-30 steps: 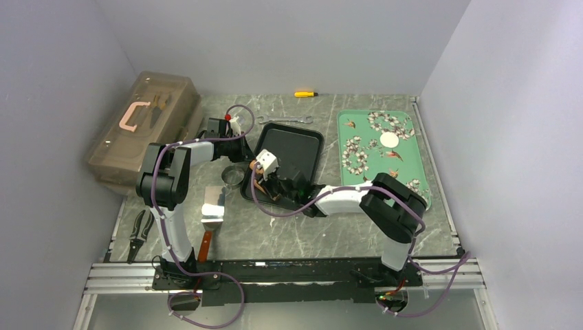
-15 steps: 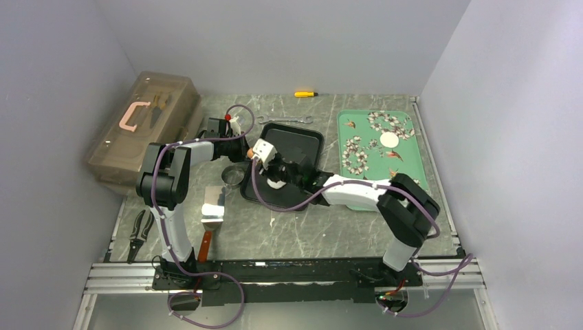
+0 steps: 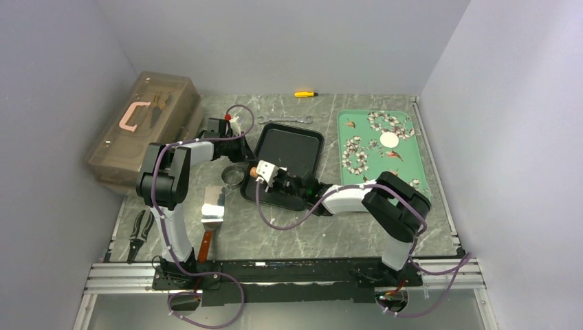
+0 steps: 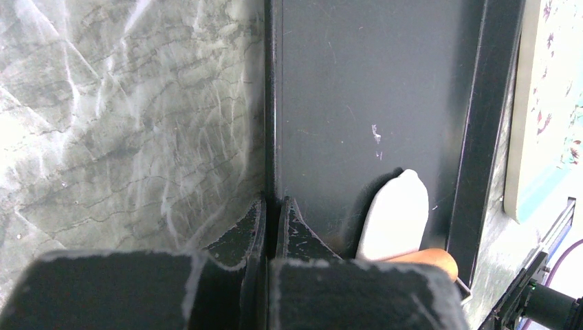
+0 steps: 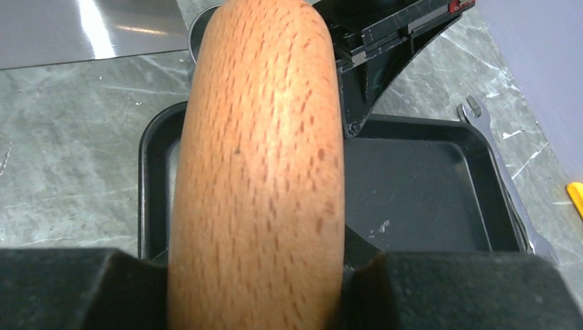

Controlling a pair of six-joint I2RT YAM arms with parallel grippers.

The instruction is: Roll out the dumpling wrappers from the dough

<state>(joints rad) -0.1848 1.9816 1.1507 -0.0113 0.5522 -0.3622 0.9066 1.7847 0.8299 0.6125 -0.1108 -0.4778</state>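
The left claw (image 4: 273,206) is pressed together on the left rim of the black tray (image 3: 295,148), one finger outside the rim and one inside. This tray lies at the middle of the tabletop (image 3: 309,227), towards the far edge.

The right claw (image 3: 265,173) is clamped on a wooden roller (image 5: 258,137), which lies crosswise between its fingers. It hangs low over the near left part of the black tray.

The dough (image 4: 393,216) lies on the floor of the black tray as a flattened white oval, just beside the roller's end. From above it is hidden under the right claw.

One of the dumpling wrappers (image 3: 389,140), a thin white round, lies on the green flowered tray (image 3: 342,137). That tray sits by the tabletop's right edge, just beside the black tray.

A metal ring cutter (image 3: 234,177) stands on the tabletop close to the black tray's left rim. A bench scraper (image 3: 213,206) lies nearer the near edge, and a pair of pliers (image 3: 141,227) lies by the left edge.

A wrench (image 3: 285,120) lies just beyond the black tray's far rim. A yellow tool (image 3: 305,93) lies at the far edge. A translucent brown toolbox (image 3: 144,127) with a pink handle fills the far left corner.
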